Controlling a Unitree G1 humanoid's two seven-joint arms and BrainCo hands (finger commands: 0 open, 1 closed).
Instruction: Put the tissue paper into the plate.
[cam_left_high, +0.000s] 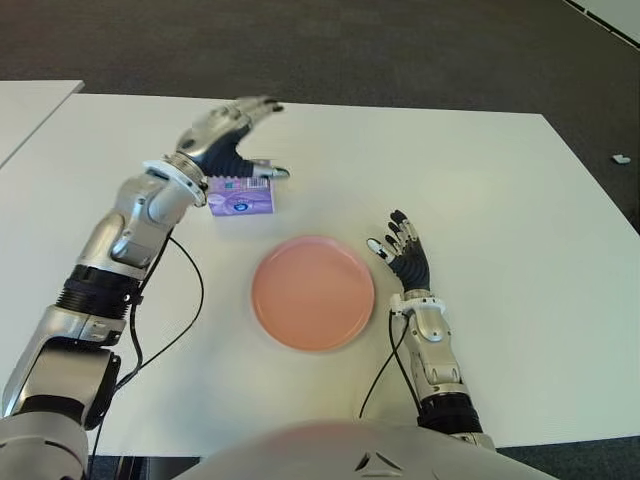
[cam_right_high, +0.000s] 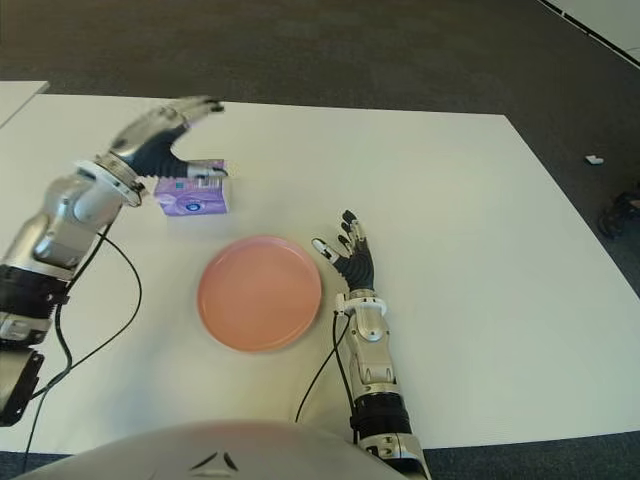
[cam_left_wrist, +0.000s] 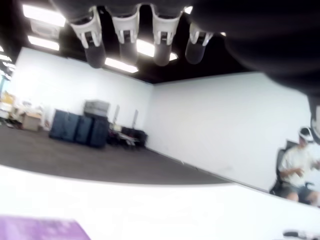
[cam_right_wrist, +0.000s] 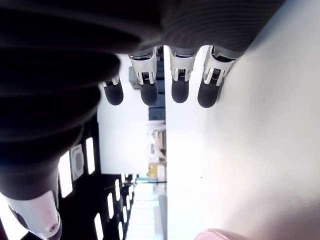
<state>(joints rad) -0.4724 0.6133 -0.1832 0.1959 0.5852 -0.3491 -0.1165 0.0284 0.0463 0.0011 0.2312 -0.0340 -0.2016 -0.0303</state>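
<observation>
Nearest the robot's body, the right hand (cam_left_high: 405, 258) shows on the white table (cam_left_high: 520, 250) just right of the plate, palm turned left toward the plate, fingers spread and relaxed with nothing in them; its own wrist view shows four straight fingertips (cam_right_wrist: 180, 89) over bare tabletop and a sliver of pink rim at the frame edge.

The pink round plate (cam_left_high: 313, 292) sits in the middle of the table, close in front of the robot, with nothing on it. A black cable (cam_left_high: 190, 300) loops across the table to the plate's left, running along the left arm.

Beyond the plate and a little to its left lies the tissue pack (cam_left_high: 241, 196) — a small purple packet with a printed label on its upper face, flat on the table. Its long axis runs roughly left to right across the robot's view, slightly skewed, one short end toward the left forearm. It is clear of the plate, with bare table between them.

The left hand (cam_left_high: 232, 135) hovers over the far side of the pack, fingers extended and held wide, the thumb (cam_left_high: 268, 172) reaching down to the pack's far edge — whether it touches cannot be told. The hand is not closed on the pack. In the left wrist view, the fingertips (cam_left_wrist: 125, 35) hang straight, and a purple corner of the pack (cam_left_wrist: 40, 231) shows below.

Farther off, dark carpet (cam_left_high: 400, 50) borders the table.
</observation>
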